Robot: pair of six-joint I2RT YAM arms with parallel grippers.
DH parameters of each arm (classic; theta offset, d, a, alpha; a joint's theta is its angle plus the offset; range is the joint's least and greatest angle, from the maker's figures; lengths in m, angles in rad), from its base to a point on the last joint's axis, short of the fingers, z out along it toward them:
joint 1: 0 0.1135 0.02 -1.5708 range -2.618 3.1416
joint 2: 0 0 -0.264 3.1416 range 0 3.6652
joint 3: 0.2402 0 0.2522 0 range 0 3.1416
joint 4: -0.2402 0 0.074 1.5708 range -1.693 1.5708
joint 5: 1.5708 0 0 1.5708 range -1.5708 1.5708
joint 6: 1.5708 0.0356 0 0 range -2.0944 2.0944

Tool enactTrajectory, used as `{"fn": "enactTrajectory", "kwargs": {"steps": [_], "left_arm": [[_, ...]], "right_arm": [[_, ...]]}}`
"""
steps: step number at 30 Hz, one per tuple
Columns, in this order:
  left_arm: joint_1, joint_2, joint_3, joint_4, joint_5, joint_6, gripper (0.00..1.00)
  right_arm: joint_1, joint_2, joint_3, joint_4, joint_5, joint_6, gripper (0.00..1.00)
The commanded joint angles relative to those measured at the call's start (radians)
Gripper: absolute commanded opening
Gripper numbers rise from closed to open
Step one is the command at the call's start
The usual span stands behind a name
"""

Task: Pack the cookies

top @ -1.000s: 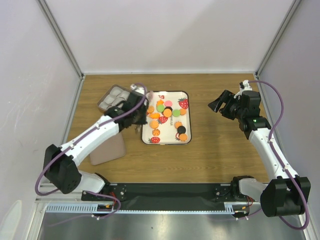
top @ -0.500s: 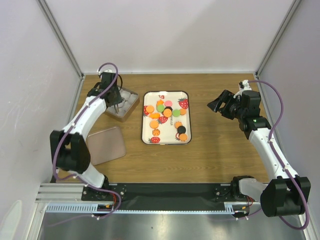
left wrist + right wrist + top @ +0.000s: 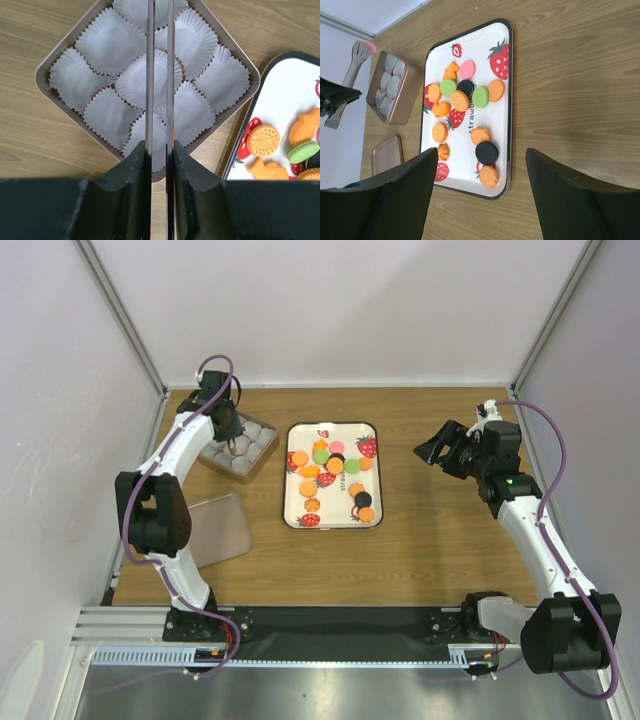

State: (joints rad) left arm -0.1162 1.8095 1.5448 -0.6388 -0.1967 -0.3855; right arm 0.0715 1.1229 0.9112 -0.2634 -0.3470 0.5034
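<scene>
Several cookies [image 3: 335, 465] in orange, pink, green and black lie on a white strawberry-print tray [image 3: 335, 508]; they also show in the right wrist view [image 3: 465, 92] and the left wrist view [image 3: 263, 141]. My left gripper [image 3: 225, 423] is shut on metal tongs [image 3: 159, 75] held over a gold tin [image 3: 262, 453] of white paper cups [image 3: 107, 42]. In the right wrist view the tongs [image 3: 350, 70] have a pink cookie [image 3: 368, 45] at their tip. My right gripper [image 3: 432, 450] is open and empty, right of the tray.
The tin's flat lid [image 3: 210, 530] lies on the wooden table near the left wall, in front of the tin. The tin [image 3: 395, 107] sits just left of the tray [image 3: 465, 160]. Walls enclose the table on the left, back and right.
My left arm has swung with the tongs from the tray's left edge back and left to above the tin. My right arm has not moved.
</scene>
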Motion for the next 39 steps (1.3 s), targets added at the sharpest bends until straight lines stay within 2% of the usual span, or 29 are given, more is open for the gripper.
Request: {"fn": "enactTrajectory", "kwargs": {"steps": [1, 7, 23, 27, 32, 35, 39], "left_arm": [[0.015, 0.002, 0.029, -0.006, 0.046, 0.022, 0.20], [0.030, -0.028, -0.043, 0.028, 0.072, 0.014, 0.20], [0.049, -0.036, -0.118, 0.064, 0.100, 0.020, 0.22], [0.050, -0.033, -0.124, 0.071, 0.108, 0.020, 0.29], [0.052, -0.026, -0.115, 0.076, 0.109, 0.027, 0.32], [0.052, -0.022, -0.107, 0.076, 0.108, 0.030, 0.40], [0.052, -0.025, -0.098, 0.071, 0.105, 0.036, 0.46]], "right_arm": [[-0.004, 0.003, 0.023, 0.029, -0.014, 0.001, 0.77], [-0.004, 0.008, 0.020, 0.032, -0.012, 0.001, 0.77], [-0.004, 0.017, 0.015, 0.039, -0.018, 0.006, 0.77], [-0.004, 0.018, 0.017, 0.038, -0.018, 0.006, 0.77], [-0.004, 0.014, 0.017, 0.035, -0.017, 0.003, 0.77], [-0.004, 0.015, 0.017, 0.036, -0.018, 0.004, 0.77], [-0.006, 0.017, 0.017, 0.036, -0.020, 0.004, 0.77]]}}
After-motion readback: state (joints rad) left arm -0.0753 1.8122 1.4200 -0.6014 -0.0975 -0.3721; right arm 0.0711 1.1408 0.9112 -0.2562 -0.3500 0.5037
